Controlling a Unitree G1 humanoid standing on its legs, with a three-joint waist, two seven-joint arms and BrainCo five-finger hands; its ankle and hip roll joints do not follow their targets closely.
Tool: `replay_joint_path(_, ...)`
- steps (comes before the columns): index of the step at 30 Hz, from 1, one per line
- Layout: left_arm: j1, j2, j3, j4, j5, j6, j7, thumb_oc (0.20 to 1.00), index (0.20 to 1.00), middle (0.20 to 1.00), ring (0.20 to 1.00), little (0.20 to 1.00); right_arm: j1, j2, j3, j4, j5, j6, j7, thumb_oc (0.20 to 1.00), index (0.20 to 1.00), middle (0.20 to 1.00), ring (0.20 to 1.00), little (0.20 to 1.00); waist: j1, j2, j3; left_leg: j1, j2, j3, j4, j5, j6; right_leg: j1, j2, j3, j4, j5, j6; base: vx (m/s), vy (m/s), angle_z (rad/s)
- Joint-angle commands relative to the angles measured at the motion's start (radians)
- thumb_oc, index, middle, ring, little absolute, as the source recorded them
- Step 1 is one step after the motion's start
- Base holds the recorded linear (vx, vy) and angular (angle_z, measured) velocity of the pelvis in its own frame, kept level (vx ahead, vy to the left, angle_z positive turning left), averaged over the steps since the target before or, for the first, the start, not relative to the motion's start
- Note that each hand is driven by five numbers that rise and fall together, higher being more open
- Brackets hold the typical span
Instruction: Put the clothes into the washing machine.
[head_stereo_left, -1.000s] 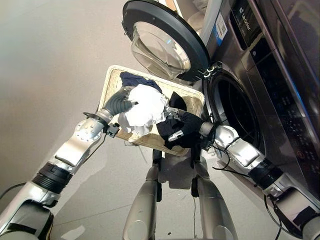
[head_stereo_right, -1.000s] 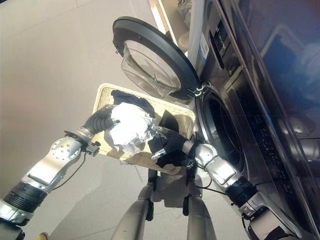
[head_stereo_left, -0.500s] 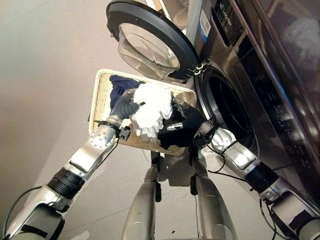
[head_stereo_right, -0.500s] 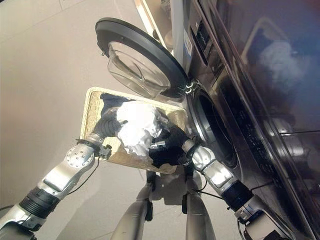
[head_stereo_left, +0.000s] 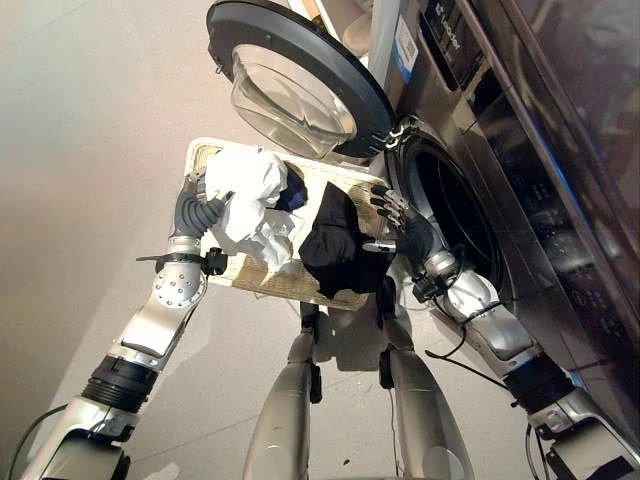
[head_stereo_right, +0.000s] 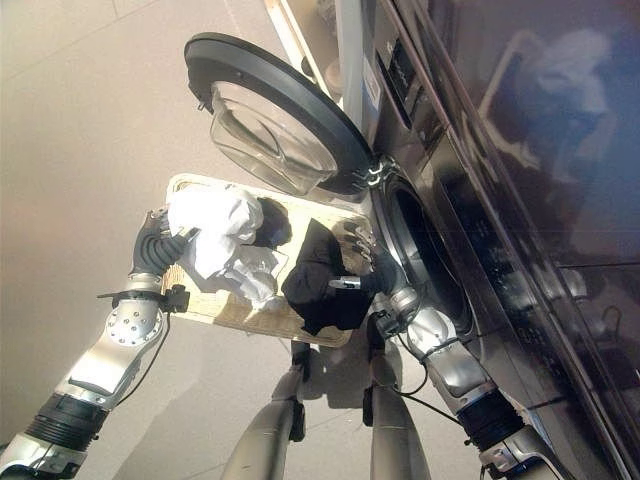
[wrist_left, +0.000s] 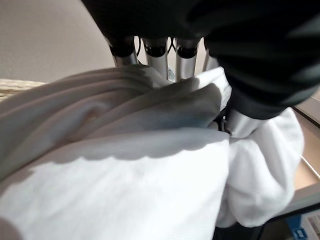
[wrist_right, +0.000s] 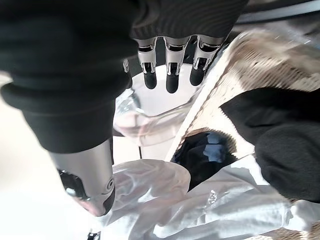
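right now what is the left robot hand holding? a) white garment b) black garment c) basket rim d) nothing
a: the left robot hand has its fingers curled into the white garment above the basket, as the left wrist view shows close up.

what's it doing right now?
Loading laundry. The left hand has its fingers curled into a white garment lifted over the wicker basket. The right hand is open and holds nothing, beside a black garment lying on the basket. The washing machine door stands open; a dark blue item sits in the basket.
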Motion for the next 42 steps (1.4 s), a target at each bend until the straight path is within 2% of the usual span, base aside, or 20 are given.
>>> replay_joint_path(1, -0.028, 0.01, 0.048, -0.051, 0.006, -0.046, -0.093, 0.2, 0.2, 0.2, 0.2, 0.2, -0.03, 0.025, -0.022, -0.142, -0.026, -0.077, 0.004, 1.0, 1.0, 1.0, 1.0, 1.0, -0.025, -0.027, -0.021, -0.05, -0.079, 0.007, 0.061, -0.001, 0.045, 0.022, 0.023, 0.005, 0.047, -0.034, 0.041, 0.01, 0.019, -0.05)
replay_joint_path(2, -0.037, 0.011, 0.029, -0.059, -0.012, -0.017, -0.16, 0.2, 0.2, 0.2, 0.2, 0.2, -0.043, 0.024, -0.021, -0.146, -0.028, -0.083, 0.014, 1.0, 1.0, 1.0, 1.0, 1.0, -0.025, -0.025, -0.021, -0.05, -0.079, 0.009, 0.06, -0.001, 0.045, 0.023, 0.021, 0.004, 0.045, -0.032, 0.043, 0.01, 0.018, -0.04)
replay_joint_path(5, -0.048, 0.02, -0.006, -0.076, -0.041, 0.021, -0.235, 0.2, 0.2, 0.2, 0.2, 0.2, -0.063, 0.02, -0.013, -0.161, -0.035, -0.083, 0.027, 1.0, 1.0, 1.0, 1.0, 1.0, -0.025, -0.021, -0.021, -0.054, -0.08, 0.011, 0.062, 0.001, 0.045, 0.021, 0.018, 0.003, 0.043, -0.029, 0.045, 0.0, 0.0, 0.0)
replay_joint_path(15, -0.089, 0.075, -0.1, -0.091, -0.166, 0.079, -0.42, 0.2, 0.2, 0.2, 0.2, 0.2, -0.137, -0.033, 0.049, -0.146, -0.094, -0.087, 0.04, 1.0, 1.0, 1.0, 1.0, 1.0, -0.02, -0.01, -0.021, -0.06, -0.086, 0.016, 0.07, 0.001, 0.045, 0.024, 0.007, -0.004, 0.034, -0.02, 0.051, 0.0, 0.0, 0.0)
replay_joint_path(18, -0.103, 0.084, -0.12, -0.095, -0.185, 0.079, -0.439, 0.2, 0.2, 0.2, 0.2, 0.2, -0.161, -0.046, 0.073, -0.124, -0.096, -0.067, 0.066, 1.0, 1.0, 1.0, 1.0, 1.0, -0.017, -0.008, -0.021, -0.063, -0.087, 0.016, 0.073, 0.001, 0.045, 0.022, 0.005, -0.006, 0.034, -0.018, 0.052, 0.0, 0.0, 0.0)
replay_joint_path(21, -0.123, 0.088, -0.144, -0.096, -0.194, 0.075, -0.446, 0.2, 0.2, 0.2, 0.2, 0.2, -0.181, -0.055, 0.115, -0.094, -0.044, -0.016, 0.121, 1.0, 1.0, 1.0, 1.0, 1.0, -0.012, -0.011, -0.021, -0.065, -0.087, 0.018, 0.075, 0.003, 0.044, 0.024, 0.002, -0.012, 0.033, -0.018, 0.052, 0.0, -0.01, 0.0)
replay_joint_path(27, -0.137, 0.106, -0.161, -0.11, -0.21, 0.046, -0.45, 0.2, 0.2, 0.2, 0.2, 0.2, -0.193, -0.092, 0.192, -0.065, -0.038, 0.059, 0.188, 1.0, 1.0, 1.0, 1.0, 1.0, -0.004, -0.014, -0.021, -0.069, -0.089, 0.014, 0.076, 0.006, 0.044, 0.023, 0.002, -0.017, 0.031, -0.015, 0.049, 0.0, -0.009, 0.01)
replay_joint_path(31, -0.139, 0.107, -0.178, -0.129, -0.222, 0.021, -0.459, 0.2, 0.2, 0.2, 0.2, 0.2, -0.185, -0.099, 0.228, -0.034, 0.002, 0.063, 0.229, 1.0, 1.0, 1.0, 1.0, 1.0, 0.0, -0.015, -0.021, -0.076, -0.088, 0.013, 0.08, 0.008, 0.043, 0.018, -0.001, -0.021, 0.034, -0.015, 0.048, 0.0, 0.0, 0.0)
replay_joint_path(37, -0.157, 0.1, -0.203, -0.142, -0.25, 0.008, -0.466, 0.2, 0.2, 0.2, 0.2, 0.2, -0.191, -0.082, 0.247, -0.015, 0.009, 0.074, 0.228, 1.0, 1.0, 1.0, 1.0, 1.0, 0.0, -0.016, -0.021, -0.083, -0.092, 0.01, 0.085, 0.008, 0.045, 0.011, 0.001, -0.019, 0.036, -0.014, 0.046, 0.0, 0.0, 0.0)
replay_joint_path(42, -0.164, 0.077, -0.226, -0.166, -0.366, -0.006, -0.555, 0.2, 0.2, 0.2, 0.2, 0.2, -0.195, -0.076, 0.26, 0.009, 0.016, 0.073, 0.207, 1.0, 1.0, 1.0, 1.0, 1.0, -0.003, -0.016, -0.021, -0.093, -0.093, 0.013, 0.092, 0.008, 0.046, 0.003, 0.002, -0.017, 0.041, -0.014, 0.043, 0.0, 0.0, 0.0)
